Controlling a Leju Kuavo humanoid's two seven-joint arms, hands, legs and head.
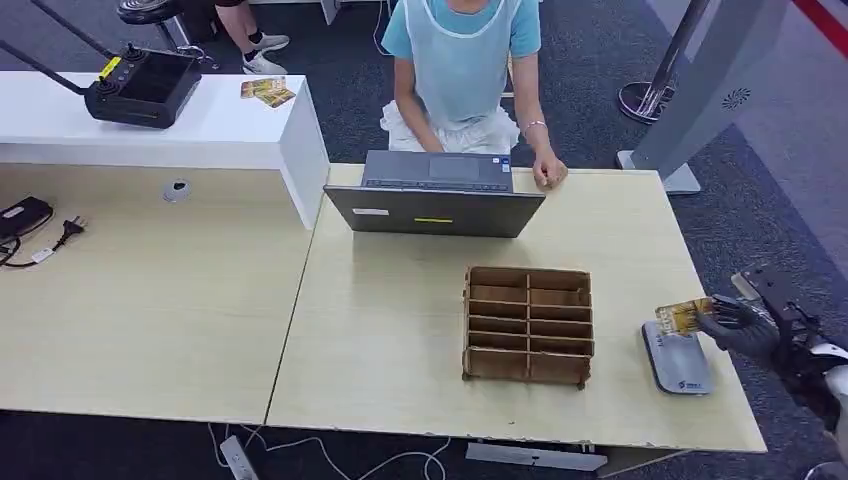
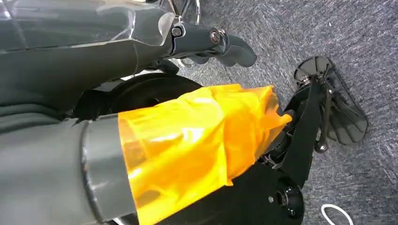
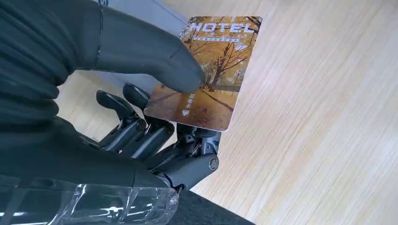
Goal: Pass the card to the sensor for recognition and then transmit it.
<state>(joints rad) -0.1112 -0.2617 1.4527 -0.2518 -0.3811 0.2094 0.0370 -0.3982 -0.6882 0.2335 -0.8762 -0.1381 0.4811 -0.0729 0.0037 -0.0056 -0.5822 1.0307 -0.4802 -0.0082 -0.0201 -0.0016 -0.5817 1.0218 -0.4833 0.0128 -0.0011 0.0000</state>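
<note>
The right hand point(image 1: 745, 325) holds the card point(image 1: 684, 316) at the right edge of the light wooden table point(image 1: 400, 340), pinched between the thick thumb on its printed face and the darker fingers point(image 3: 141, 129) beneath it. The card hangs just above the far end of the sensor point(image 1: 677, 360), a flat grey pad lying on the table beside the cardboard organiser point(image 1: 528, 324); whether the two touch is hard to judge from the head view. Its long axis runs outward from the hand, the free short edge pointing towards the organiser, and it lies roughly flat, printed face up. In the right wrist view the card point(image 3: 211, 70) shows an autumn scene of orange-brown trees with the word HOTEL in pale letters along the far edge and a small white arrow near the thumb. The left hand point(image 2: 206, 44) hangs over grey carpet with its fingers open, holding nothing. A person point(image 1: 462, 60) sits behind an open laptop point(image 1: 436, 195) across the table
</note>
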